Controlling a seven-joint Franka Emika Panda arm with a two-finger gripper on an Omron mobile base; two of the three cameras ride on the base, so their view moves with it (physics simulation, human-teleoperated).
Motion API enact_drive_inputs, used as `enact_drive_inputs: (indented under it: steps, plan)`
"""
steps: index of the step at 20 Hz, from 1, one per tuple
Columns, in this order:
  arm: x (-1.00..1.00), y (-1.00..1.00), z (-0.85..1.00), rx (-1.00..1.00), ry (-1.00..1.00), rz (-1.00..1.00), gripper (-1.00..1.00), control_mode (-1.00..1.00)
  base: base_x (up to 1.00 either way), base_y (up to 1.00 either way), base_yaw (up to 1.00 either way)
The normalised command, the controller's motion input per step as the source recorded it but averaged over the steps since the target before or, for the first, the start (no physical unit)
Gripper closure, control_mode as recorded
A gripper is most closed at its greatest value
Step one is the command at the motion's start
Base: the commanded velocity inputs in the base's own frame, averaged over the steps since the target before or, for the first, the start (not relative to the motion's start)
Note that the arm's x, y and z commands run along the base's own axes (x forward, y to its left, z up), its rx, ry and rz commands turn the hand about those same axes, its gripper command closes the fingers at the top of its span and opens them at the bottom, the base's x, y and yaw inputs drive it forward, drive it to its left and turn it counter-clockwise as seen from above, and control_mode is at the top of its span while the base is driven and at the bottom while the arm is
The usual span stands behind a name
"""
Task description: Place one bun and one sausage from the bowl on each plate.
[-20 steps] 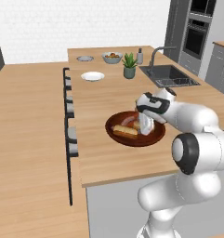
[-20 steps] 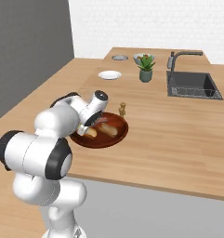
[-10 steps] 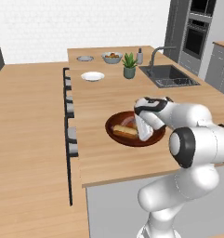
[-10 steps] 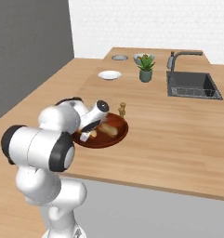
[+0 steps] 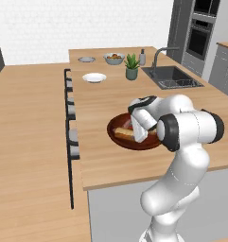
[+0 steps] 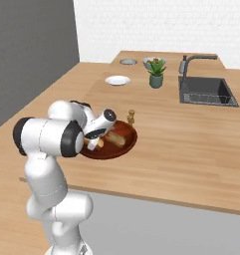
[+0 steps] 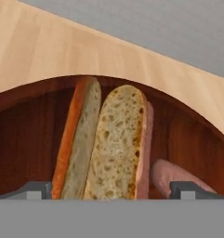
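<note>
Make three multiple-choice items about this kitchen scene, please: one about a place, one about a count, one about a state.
1. Where is the potted plant?
A. inside the sink
B. on the counter beside the sink
C. in the dark bowl

2. How many buns lie side by side in the dark bowl in the hand view?
A. two
B. five
C. none

3. How is the gripper?
A. shut on a bun
B. shut on a plate
C. open above the buns

Answers: 1 B, the plant stands on wood left of the basin. 2 A, two long buns show together. 3 C, the finger tips stand wide apart, holding nothing.
</note>
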Motion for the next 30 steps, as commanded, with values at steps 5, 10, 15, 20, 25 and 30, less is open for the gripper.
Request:
enact_drive_inputs:
  steps: [5, 10, 15, 20, 25, 30]
  plan:
    - [0.04, 0.02, -0.29, 0.0, 0.0, 0.04, -1.0, -1.0, 0.0, 0.0, 0.0]
    - [0.15, 0.0, -0.06, -0.01, 0.12, 0.01, -1.0, -1.0, 0.0, 0.0, 0.0]
    - [-0.07, 0.05, -0.01, -0.02, 0.29, 0.0, -1.0, -1.0, 0.0, 0.0, 0.0]
    - [0.18, 0.01, -0.31, 0.0, 0.16, 0.02, -1.0, -1.0, 0.0, 0.0, 0.0]
    - [0.0, 0.0, -0.52, 0.0, -0.13, 0.01, -1.0, -1.0, 0.0, 0.0, 0.0]
    - [0.0, 0.0, -0.77, -0.04, -0.06, 0.0, -1.0, -1.0, 0.0, 0.0, 0.0]
